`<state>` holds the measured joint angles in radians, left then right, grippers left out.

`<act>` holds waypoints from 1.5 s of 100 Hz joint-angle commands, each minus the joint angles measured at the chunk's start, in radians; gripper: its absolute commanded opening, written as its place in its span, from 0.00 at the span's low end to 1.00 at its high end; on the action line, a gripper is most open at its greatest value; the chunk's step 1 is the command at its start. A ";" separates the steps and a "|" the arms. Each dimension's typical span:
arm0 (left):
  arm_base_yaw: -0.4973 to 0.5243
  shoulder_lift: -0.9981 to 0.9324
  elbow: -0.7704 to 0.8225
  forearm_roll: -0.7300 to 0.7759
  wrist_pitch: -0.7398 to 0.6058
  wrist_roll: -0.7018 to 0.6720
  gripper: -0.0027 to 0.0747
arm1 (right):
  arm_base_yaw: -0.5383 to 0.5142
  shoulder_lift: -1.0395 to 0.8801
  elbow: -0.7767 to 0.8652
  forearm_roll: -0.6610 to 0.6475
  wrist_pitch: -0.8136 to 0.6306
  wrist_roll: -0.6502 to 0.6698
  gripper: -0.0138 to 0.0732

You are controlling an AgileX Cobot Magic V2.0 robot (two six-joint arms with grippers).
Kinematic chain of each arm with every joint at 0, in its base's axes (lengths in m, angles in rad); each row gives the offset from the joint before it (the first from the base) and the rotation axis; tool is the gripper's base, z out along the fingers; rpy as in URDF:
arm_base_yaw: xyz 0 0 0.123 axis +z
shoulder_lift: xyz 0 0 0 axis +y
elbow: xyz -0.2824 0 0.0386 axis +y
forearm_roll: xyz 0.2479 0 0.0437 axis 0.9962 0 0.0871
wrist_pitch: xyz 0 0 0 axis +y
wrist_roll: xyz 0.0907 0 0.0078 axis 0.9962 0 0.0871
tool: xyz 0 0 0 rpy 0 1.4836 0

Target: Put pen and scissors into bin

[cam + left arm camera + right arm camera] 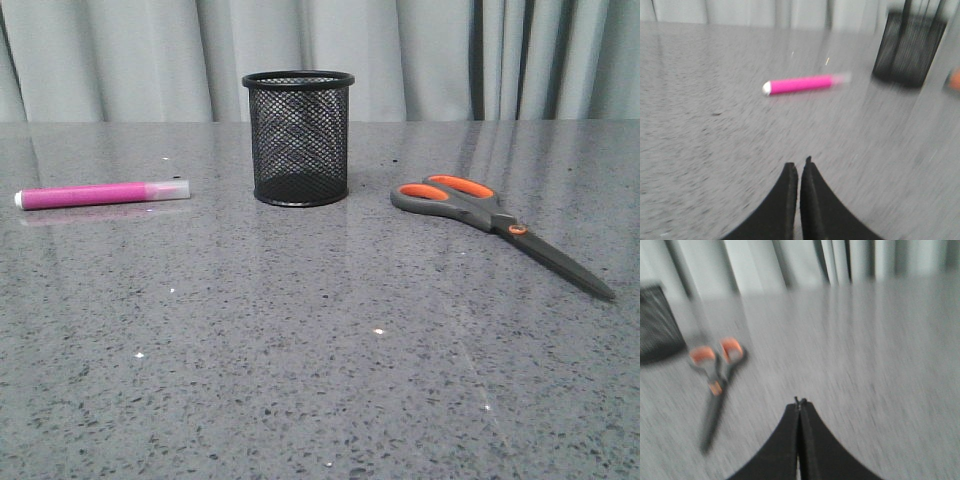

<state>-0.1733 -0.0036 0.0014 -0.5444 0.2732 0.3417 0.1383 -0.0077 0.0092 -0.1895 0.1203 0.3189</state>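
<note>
Both arms are over the speckled grey table [300, 380] and neither has anything in its grasp. The left gripper [799, 167] has its two black fingers pressed together with only a hairline seam between them, holding nothing. Ahead of it, well apart from the tips, the magenta pen [800, 84] lies flat on the table, white end toward the gripper's left side and the clear cap pointing toward the black mesh pen cup [907, 50], which stands farther off to the right.

The right gripper [800, 405] looks the same: fingers closed against each other, nothing between them. The scissors [715, 385] lie flat ahead and off to its left, orange-lined handles farther away and the dark blades pointing back toward the gripper's side. Pretty blurry there, though.

From the front, the pen cup [298, 138] stands upright in the middle, with the pen [100, 194] off to one side and the scissors [500, 225] to the other, neither touching it. Grey curtains [450, 60] hang behind.
</note>
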 commanded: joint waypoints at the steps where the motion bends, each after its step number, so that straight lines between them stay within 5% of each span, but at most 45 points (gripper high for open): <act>1: -0.001 -0.025 0.023 -0.223 -0.143 -0.011 0.02 | -0.007 -0.020 0.018 0.007 -0.263 -0.001 0.08; 22: -0.001 -0.025 0.023 -0.452 -0.204 -0.011 0.02 | -0.007 -0.020 0.018 0.052 -0.608 0.076 0.08; 60: -0.001 -0.025 0.011 -0.634 -0.232 -0.011 0.04 | -0.007 -0.020 -0.001 0.132 -0.500 0.291 0.08; 76: -0.001 -0.012 -0.075 -0.462 -0.187 0.050 0.14 | -0.005 -0.014 -0.126 0.102 -0.210 0.313 0.15; 100: -0.001 0.194 -0.344 -0.127 -0.046 0.078 0.30 | -0.004 0.114 -0.302 -0.015 0.058 0.313 0.58; 150: -0.005 0.904 -0.899 -0.018 0.543 0.119 0.32 | -0.004 0.412 -0.446 -0.005 0.281 0.223 0.59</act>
<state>-0.1733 0.7960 -0.7779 -0.5523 0.7585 0.4564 0.1383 0.3637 -0.3861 -0.1872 0.4352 0.5717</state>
